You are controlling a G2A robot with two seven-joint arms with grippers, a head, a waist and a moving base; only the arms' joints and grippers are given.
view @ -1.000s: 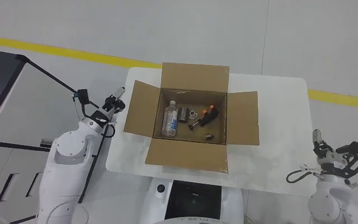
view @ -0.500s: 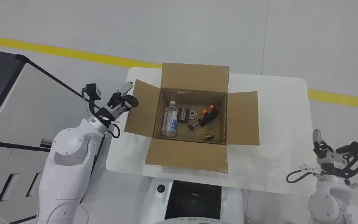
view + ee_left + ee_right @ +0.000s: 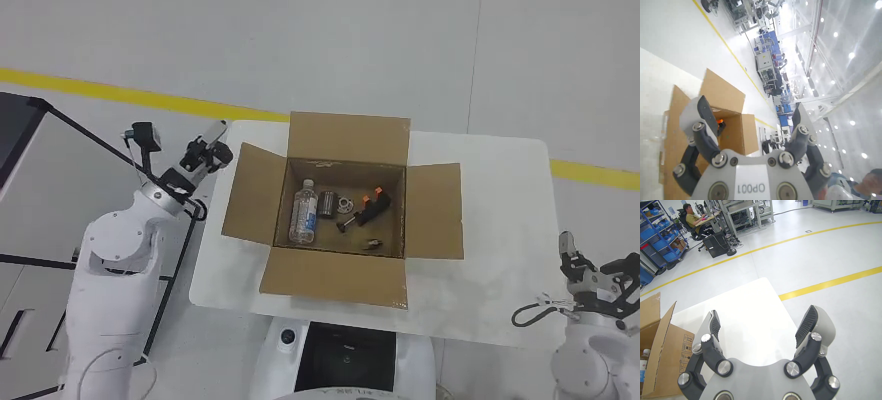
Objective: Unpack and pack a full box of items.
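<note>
Cardboard is what the open box is made of; it is set on a white table with its four flaps folded outward. Inside the box, a clear water bottle is laid along the left wall, and an orange-and-black piece is seen nearer the right wall. The left gripper is held just outside the box's left flap, fingers spread and empty. The right gripper is held well apart from the box, off its right front corner, likewise spread wide.

Open left end effector outside box
</note>
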